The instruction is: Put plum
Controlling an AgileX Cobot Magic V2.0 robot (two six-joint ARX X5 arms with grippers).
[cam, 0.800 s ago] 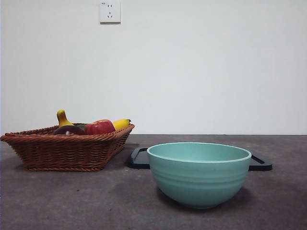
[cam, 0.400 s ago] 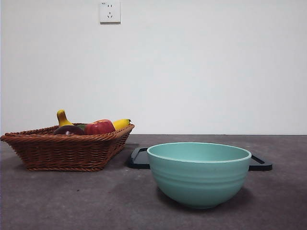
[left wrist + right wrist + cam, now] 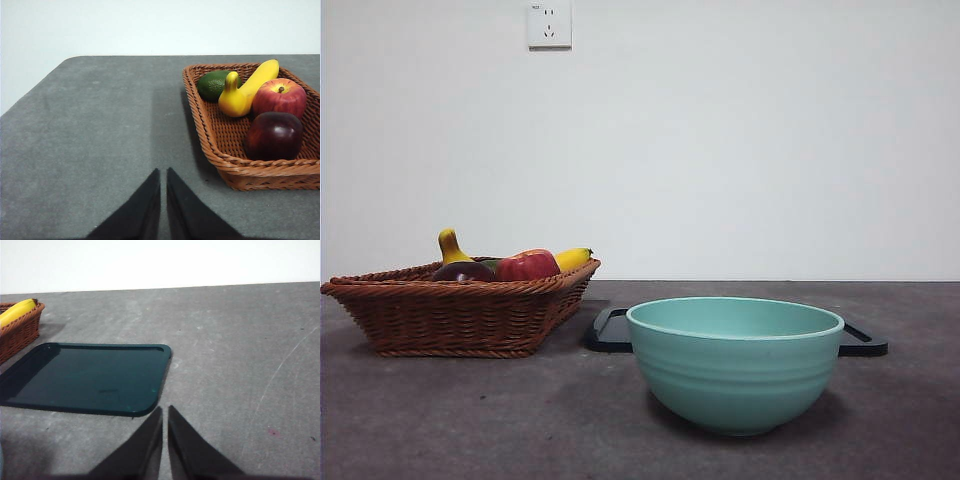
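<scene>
Nothing moved: plum [image 3: 273, 135] in basket [image 3: 210, 145], beside pressed-together left gripper [image 3: 163, 175].

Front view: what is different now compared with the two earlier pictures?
Nothing has visibly changed. The plum lies in the basket as before, and the bowl and tray stand where they were. No arm has come into this view.

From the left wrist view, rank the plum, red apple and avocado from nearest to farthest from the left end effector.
1. The plum, at the basket's near edge, closest to the left end effector.
2. The red apple, just behind the plum.
3. The avocado, in the basket's far corner.
</scene>
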